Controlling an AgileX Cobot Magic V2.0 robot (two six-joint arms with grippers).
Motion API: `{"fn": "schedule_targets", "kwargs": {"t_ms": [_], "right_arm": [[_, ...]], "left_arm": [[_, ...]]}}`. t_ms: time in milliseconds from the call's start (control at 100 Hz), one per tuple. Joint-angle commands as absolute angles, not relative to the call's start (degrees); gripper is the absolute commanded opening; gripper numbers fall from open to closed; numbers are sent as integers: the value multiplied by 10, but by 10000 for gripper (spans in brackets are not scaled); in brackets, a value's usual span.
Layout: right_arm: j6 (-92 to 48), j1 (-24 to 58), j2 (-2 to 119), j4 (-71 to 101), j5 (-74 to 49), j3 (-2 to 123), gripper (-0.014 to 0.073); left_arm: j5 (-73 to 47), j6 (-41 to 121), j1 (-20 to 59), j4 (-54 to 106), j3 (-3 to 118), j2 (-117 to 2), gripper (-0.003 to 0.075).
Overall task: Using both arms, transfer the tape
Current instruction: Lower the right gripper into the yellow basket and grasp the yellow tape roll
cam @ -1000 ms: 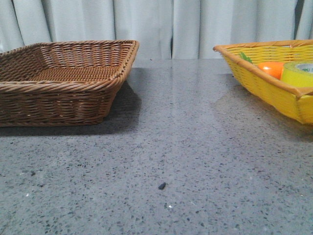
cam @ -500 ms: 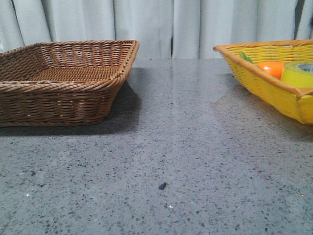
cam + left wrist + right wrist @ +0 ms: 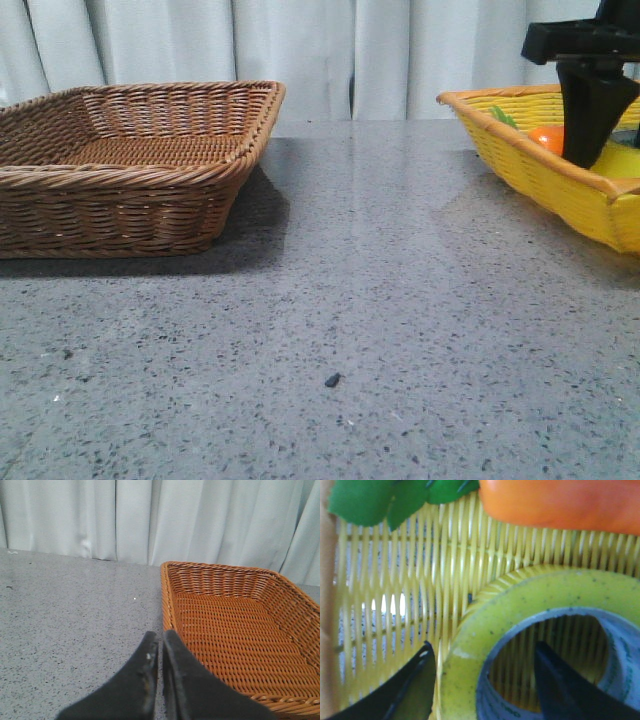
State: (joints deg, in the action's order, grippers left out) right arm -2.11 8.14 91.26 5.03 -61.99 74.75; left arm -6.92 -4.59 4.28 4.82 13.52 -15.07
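Note:
The yellow tape roll [image 3: 520,610] lies flat in the yellow basket [image 3: 395,580], next to the orange carrot-like thing [image 3: 560,502]. My right gripper [image 3: 484,647] is open and straddles the roll's wall: one finger [image 3: 412,690] is outside the roll and the other [image 3: 565,685] is inside the core hole. In the front view the right gripper [image 3: 583,150] reaches down into the yellow basket [image 3: 530,170] and covers most of the tape [image 3: 622,160]. My left gripper [image 3: 160,635] is shut and empty, low over the table beside the brown basket [image 3: 225,630].
The brown wicker basket [image 3: 130,170] stands at the left of the table and nothing shows inside it. Green leaves [image 3: 365,500] lie in the yellow basket beside the carrot-like thing [image 3: 546,138]. A small dark speck [image 3: 331,380] lies on the grey table. Curtains hang behind.
My right arm has come into the front view and lowered into the yellow basket, over the tape. The baskets and the tape have not moved.

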Motion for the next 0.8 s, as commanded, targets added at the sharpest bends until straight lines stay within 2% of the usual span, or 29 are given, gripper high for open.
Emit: {"fn": "schedule_targets", "kwargs": {"t_ms": [0, 150, 530, 790], "right_arm": [[-26, 83, 901, 51, -610, 767, 356], [-26, 83, 911, 51, -608, 767, 262], [-26, 83, 920, 51, -614, 768, -57], [-26, 85, 908, 51, -680, 844, -66]], "left_arm": [[-23, -49, 41, 50, 158, -161, -20], [-23, -49, 41, 50, 158, -161, -20], [-23, -49, 41, 50, 158, -161, -20], [-23, -49, 41, 50, 158, -161, -20]]}}
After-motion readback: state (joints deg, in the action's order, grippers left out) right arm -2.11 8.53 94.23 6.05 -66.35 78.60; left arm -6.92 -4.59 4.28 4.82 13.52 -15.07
